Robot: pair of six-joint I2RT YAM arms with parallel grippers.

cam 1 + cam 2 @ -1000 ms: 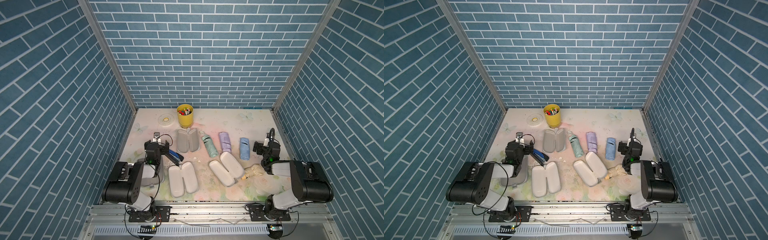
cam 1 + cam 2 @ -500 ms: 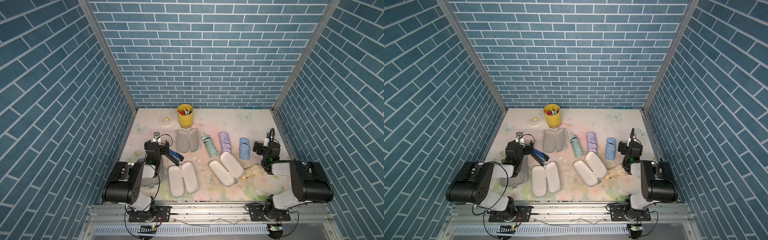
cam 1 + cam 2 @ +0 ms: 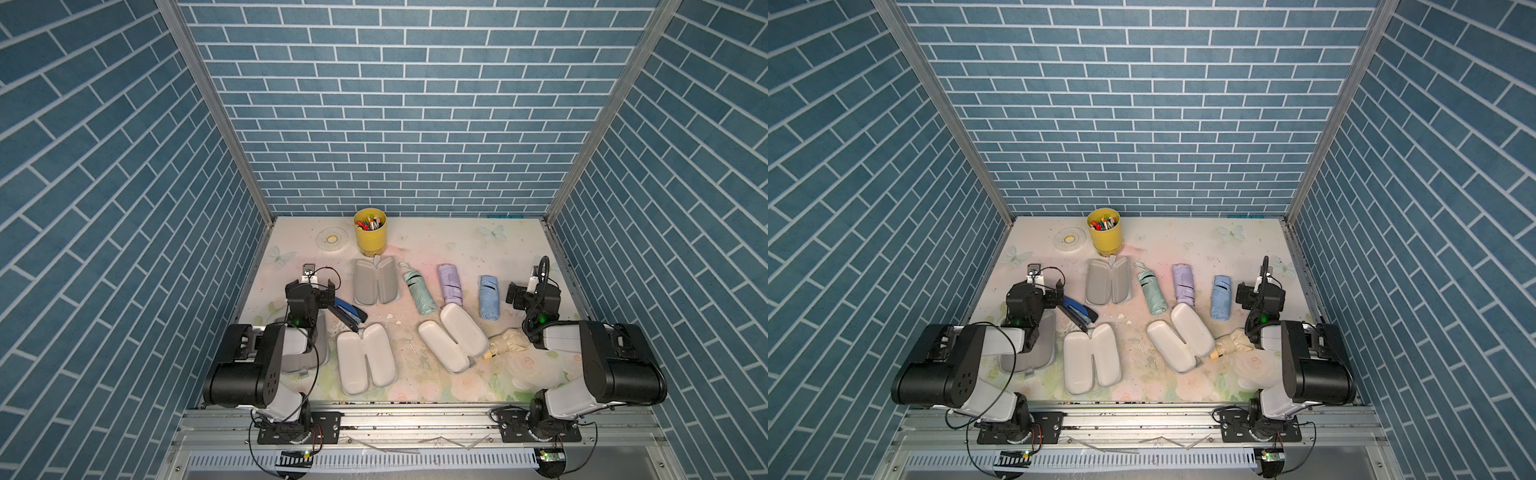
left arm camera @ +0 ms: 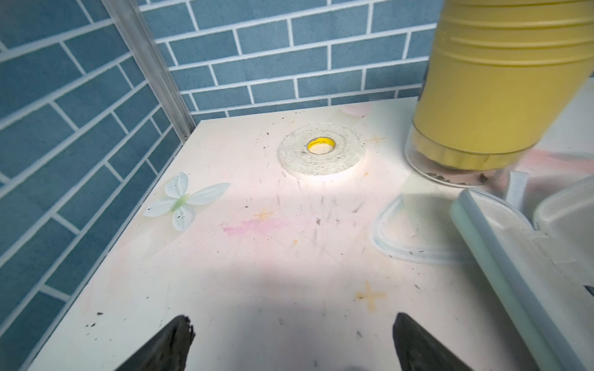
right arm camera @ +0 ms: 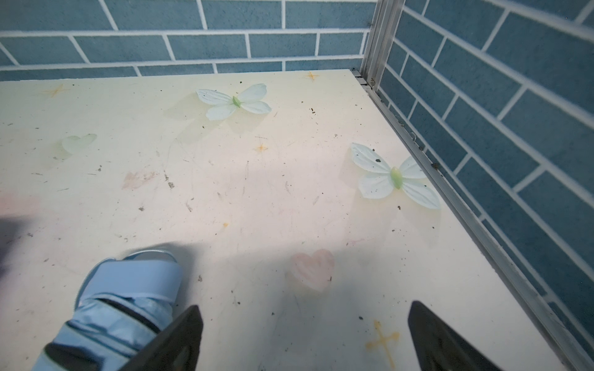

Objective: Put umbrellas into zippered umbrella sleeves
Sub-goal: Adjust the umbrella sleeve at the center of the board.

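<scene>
Three umbrellas lie in a row mid-table: mint green [image 3: 419,295], lilac [image 3: 450,284] and light blue [image 3: 489,297]. A cream umbrella [image 3: 509,338] lies under my right arm. Sleeves lie open, pale insides up: one at the back [image 3: 375,280], two in front [image 3: 365,359] [image 3: 453,336], and one partly hidden under my left arm [image 3: 303,353]. My left gripper [image 4: 291,334] is open over bare table, beside the back sleeve's mint edge [image 4: 514,257]. My right gripper [image 5: 305,324] is open and empty, just right of the light blue umbrella [image 5: 128,305].
A yellow cup of pens [image 3: 370,237] and a tape roll [image 3: 331,239] stand at the back left. A dark blue stapler [image 3: 347,313] lies between my left gripper and the front left sleeve. Brick walls close three sides, with metal rails along the table edges.
</scene>
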